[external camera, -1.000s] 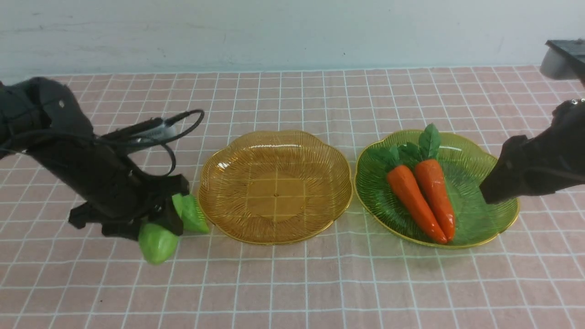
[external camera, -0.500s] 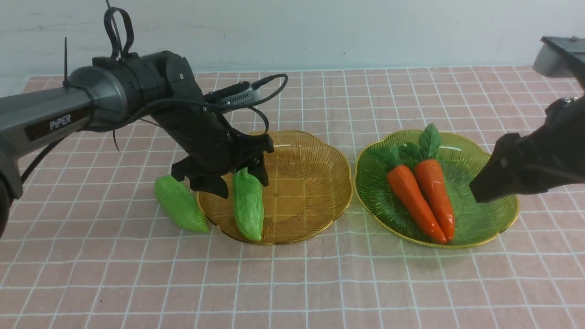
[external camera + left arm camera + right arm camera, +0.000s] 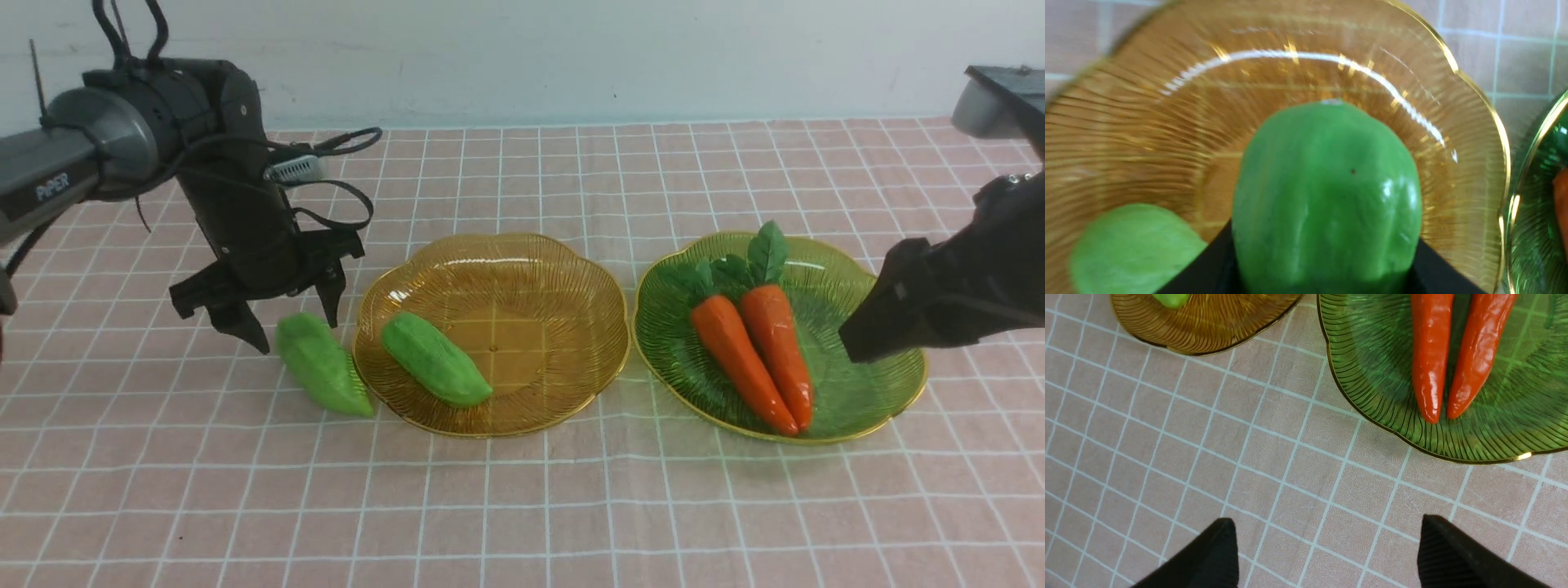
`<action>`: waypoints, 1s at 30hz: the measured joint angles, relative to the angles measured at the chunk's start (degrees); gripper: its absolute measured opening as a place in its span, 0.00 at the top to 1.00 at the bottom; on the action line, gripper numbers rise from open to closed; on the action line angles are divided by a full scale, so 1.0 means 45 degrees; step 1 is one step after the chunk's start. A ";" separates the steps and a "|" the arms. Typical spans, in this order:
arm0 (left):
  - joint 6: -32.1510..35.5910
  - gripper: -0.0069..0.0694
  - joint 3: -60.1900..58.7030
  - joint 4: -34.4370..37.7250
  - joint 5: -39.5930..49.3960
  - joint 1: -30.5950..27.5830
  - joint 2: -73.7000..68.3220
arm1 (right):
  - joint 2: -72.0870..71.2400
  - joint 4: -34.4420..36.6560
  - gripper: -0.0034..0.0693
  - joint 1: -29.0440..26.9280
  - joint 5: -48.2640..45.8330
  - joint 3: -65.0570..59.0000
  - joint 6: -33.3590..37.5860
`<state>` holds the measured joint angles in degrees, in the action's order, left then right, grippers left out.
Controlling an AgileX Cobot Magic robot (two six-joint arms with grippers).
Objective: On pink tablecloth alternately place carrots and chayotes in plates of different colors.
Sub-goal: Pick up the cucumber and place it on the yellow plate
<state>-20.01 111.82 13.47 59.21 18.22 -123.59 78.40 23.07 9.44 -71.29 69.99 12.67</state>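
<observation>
Left wrist view: left gripper [image 3: 292,328], jaws closed on the chayote, held it above the amber plate [image 3: 539,278]. We judged it light, firm, slightly slick, best taken across its thick middle.

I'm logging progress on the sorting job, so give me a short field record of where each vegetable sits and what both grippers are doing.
amber plate: one chayote
green plate: two carrots
above amber plate: other chayote, in left gripper
left gripper: holding other chayote
right gripper: open, empty
</observation>
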 joint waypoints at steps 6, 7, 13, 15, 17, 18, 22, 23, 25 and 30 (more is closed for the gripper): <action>0.0012 0.47 0.0000 -0.0027 -0.0280 0.0282 -0.0956 | 0.0000 0.0066 0.26 0.0000 0.0000 0.0000 -0.0245; 0.0012 0.46 0.0000 -0.0106 -0.0268 0.0282 -0.1084 | 0.0000 0.0081 0.28 0.0000 0.0000 0.0000 -0.0445; -0.0113 0.46 0.0000 -0.0096 -0.0234 0.0282 -0.1244 | -0.0649 0.0058 0.38 0.0000 0.0000 0.0000 -0.1066; -0.0229 0.44 0.0000 0.0246 -0.0300 0.0282 -0.1244 | -0.1001 -0.0019 0.39 0.0000 0.0000 0.0000 -0.1387; -0.0232 0.41 0.0000 0.0502 -0.0312 0.0282 -0.1244 | -0.1274 -0.0297 0.40 0.0000 -0.0012 0.0000 -0.1759; -0.0232 0.39 0.0000 0.0638 -0.0312 0.0282 -0.1244 | -0.1485 -0.0545 0.40 0.0000 -0.0012 0.0000 -0.2011; -0.0232 0.21 0.0074 0.0958 -0.0193 0.0282 -0.1244 | -0.2473 -0.1702 0.40 0.0000 -0.0089 0.0000 -0.2547; -0.0191 0.14 0.0266 0.0958 0.0083 0.0282 -0.1244 | -0.2832 -0.1913 0.40 0.0000 -0.0090 0.0000 -0.2607; -0.0067 0.10 0.0794 0.0941 0.0782 0.0282 -0.1244 | -0.3715 -0.2025 0.41 0.0000 -0.0090 -0.0149 -0.2646; 0.0744 0.28 0.3137 0.0096 0.2439 0.0308 -0.1282 | -0.7762 -0.2091 0.54 0.0000 -0.0155 -0.1971 -0.2648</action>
<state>-16.67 125.94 13.90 70.18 19.61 -129.36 43.47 13.66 9.44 -71.99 61.12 0.75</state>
